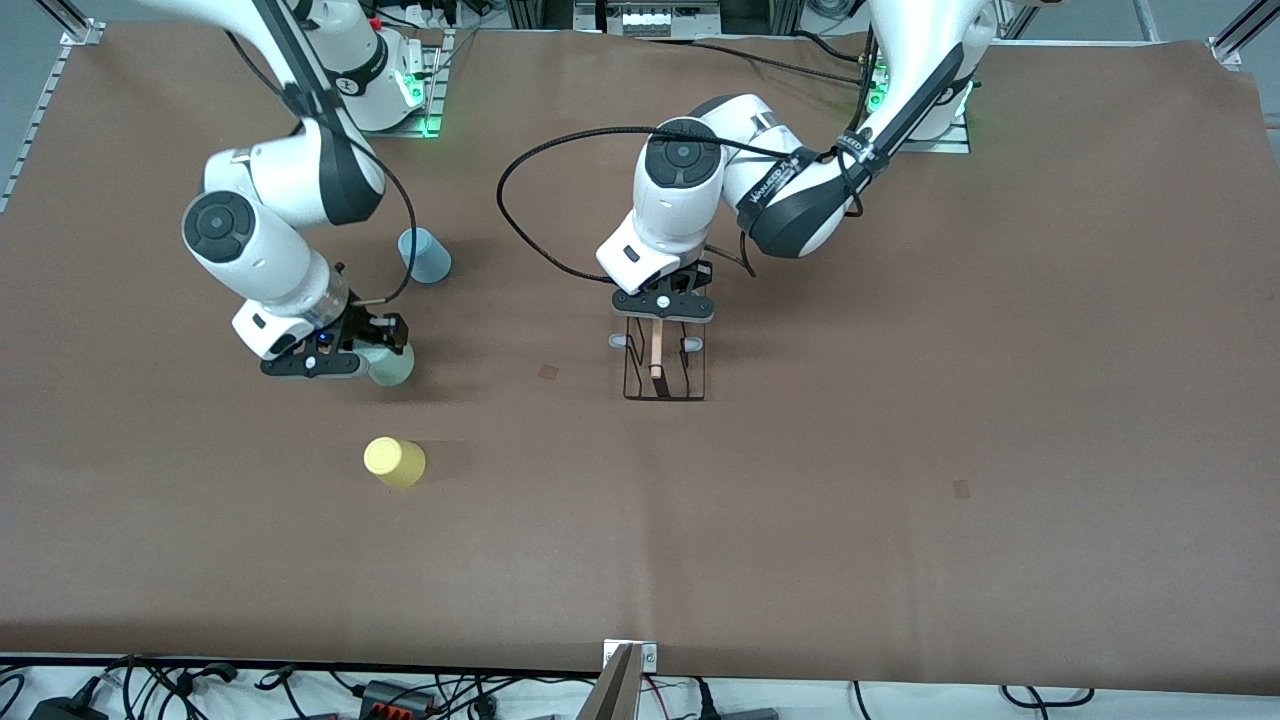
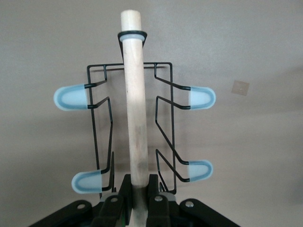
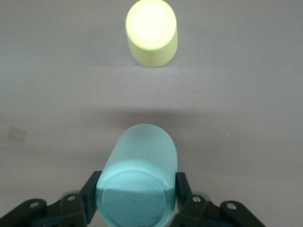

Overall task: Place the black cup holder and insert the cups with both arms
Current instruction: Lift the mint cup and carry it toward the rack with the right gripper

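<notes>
Between the left gripper's (image 1: 663, 310) fingers (image 2: 118, 201), the black cup holder's (image 1: 663, 370) wooden handle (image 2: 134, 109) is pinched, the rack mid-table. Right gripper (image 1: 345, 352) fingers (image 3: 182, 187) clamp the pale green cup (image 3: 139, 182); the yellow cup (image 3: 151, 32) stands just ahead of them, the blue cup (image 1: 425, 255) nearby.

Brown table cover (image 1: 1000, 300), cables (image 1: 400, 690) along its edge

Blk wire rack (image 1: 663, 362) upright mid-table; green cup (image 1: 391, 364) btwn blue (image 1: 425, 255), yellow (image 1: 394, 462).
</notes>
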`<act>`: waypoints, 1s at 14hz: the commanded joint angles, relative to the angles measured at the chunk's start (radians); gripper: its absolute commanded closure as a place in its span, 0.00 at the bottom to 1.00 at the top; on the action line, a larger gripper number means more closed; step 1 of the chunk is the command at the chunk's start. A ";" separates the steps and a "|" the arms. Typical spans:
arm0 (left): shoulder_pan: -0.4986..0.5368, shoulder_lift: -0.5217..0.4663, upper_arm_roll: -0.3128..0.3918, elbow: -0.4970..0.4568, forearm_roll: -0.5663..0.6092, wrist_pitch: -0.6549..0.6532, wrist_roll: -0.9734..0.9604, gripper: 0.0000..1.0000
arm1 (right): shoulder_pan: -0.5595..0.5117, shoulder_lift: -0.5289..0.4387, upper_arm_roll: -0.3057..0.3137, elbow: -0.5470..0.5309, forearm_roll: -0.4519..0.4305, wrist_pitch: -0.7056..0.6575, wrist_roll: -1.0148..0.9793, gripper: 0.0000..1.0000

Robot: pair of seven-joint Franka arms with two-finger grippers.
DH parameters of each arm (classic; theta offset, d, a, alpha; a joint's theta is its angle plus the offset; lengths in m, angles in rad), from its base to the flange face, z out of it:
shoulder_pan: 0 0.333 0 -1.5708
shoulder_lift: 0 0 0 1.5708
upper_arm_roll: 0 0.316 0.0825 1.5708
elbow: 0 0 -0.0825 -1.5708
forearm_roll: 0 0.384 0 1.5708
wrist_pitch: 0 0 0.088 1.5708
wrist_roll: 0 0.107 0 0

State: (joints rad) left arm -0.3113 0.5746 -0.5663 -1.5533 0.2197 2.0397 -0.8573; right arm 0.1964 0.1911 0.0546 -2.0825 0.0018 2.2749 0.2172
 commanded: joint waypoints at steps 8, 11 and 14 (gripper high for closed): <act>0.000 -0.027 0.000 -0.039 0.026 0.080 -0.128 0.00 | 0.078 -0.108 0.007 0.075 0.012 -0.244 0.130 0.90; 0.035 -0.080 -0.003 -0.015 0.027 -0.037 -0.097 0.00 | 0.107 -0.101 0.005 0.078 0.017 -0.241 0.148 0.90; 0.083 -0.136 -0.003 0.033 0.026 -0.259 0.044 0.00 | 0.181 -0.095 0.008 0.093 0.058 -0.227 0.296 0.90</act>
State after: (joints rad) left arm -0.2653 0.4911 -0.5643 -1.5436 0.2227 1.9083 -0.8982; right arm 0.3111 0.0878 0.0646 -2.0178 0.0262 2.0523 0.4270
